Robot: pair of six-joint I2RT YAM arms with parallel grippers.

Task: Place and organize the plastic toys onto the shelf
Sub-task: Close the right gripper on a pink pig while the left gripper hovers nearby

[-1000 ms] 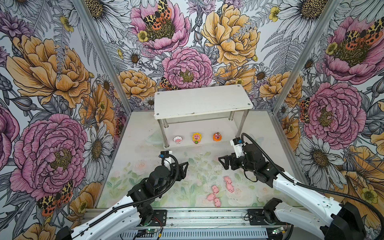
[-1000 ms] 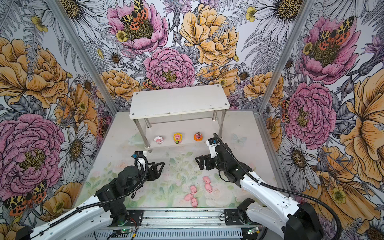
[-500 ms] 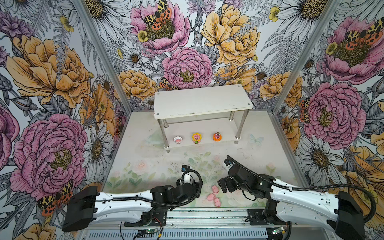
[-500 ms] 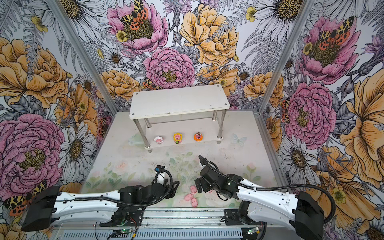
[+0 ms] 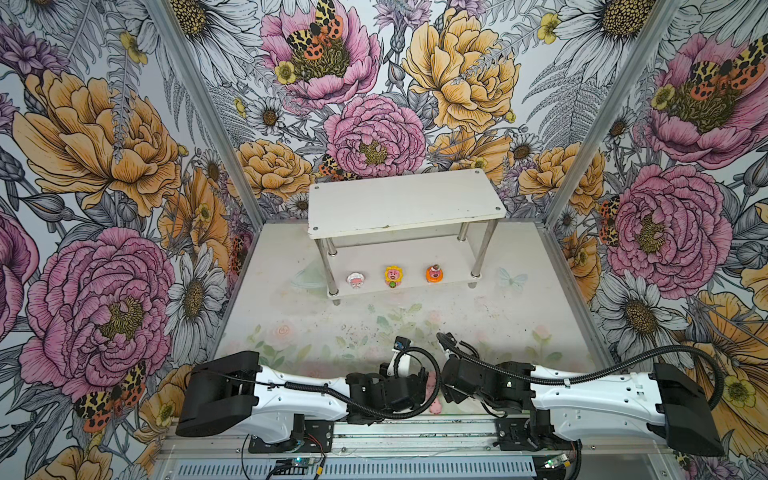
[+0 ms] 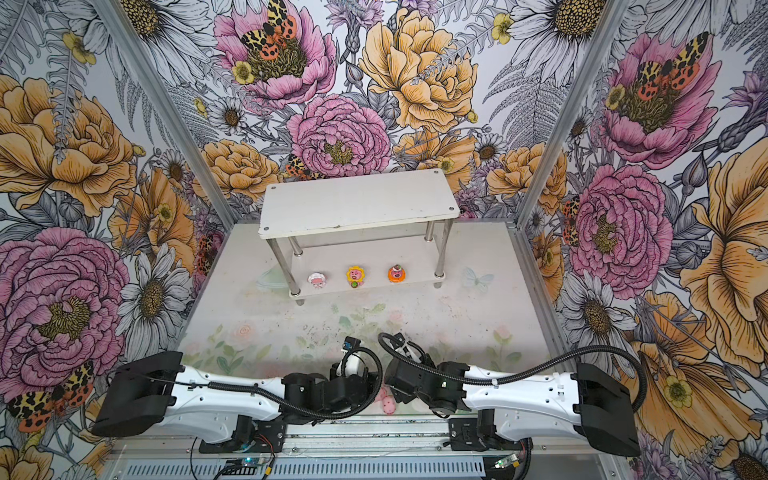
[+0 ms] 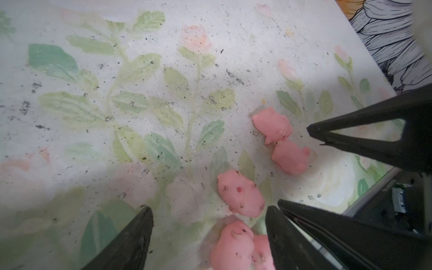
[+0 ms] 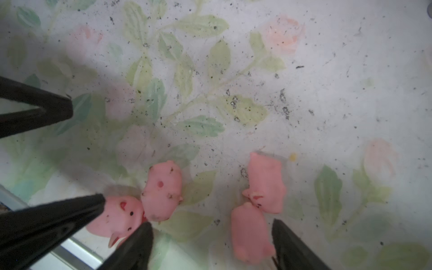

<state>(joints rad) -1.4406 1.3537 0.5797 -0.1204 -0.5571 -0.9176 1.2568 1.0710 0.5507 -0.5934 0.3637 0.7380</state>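
Pink pigs (image 7: pixel 271 124), five of them in the left wrist view, are clustered on the floral table (image 5: pixel 286 324) by its near edge, well apart from the shelf (image 5: pixel 403 203) at the back. Both grippers are held low over the cluster, so that in both top views only a scrap of pink is seen between them.

The left gripper (image 7: pixel 208 209) is seen with its jaws set wide and nothing gripped. A face-up pig (image 7: pixel 233 245) lies between them, close against one finger, and a speckled pig (image 7: pixel 240 192) lies just beside that same fingertip.

The right gripper (image 8: pixel 211 224) is likewise parted and not clamped. A plain pig (image 8: pixel 250 233) lies between its jaws, just beside one finger, with a clear gap left to the other. Whether that near finger touches it cannot be told.

On the lower tier of the shelf three larger figures are stood in a row along the front edge, each apart from the next: a white-hooded figure (image 5: pixel 356 279), a sunflower figure (image 5: pixel 393 276) and an orange figure (image 5: pixel 434 274).
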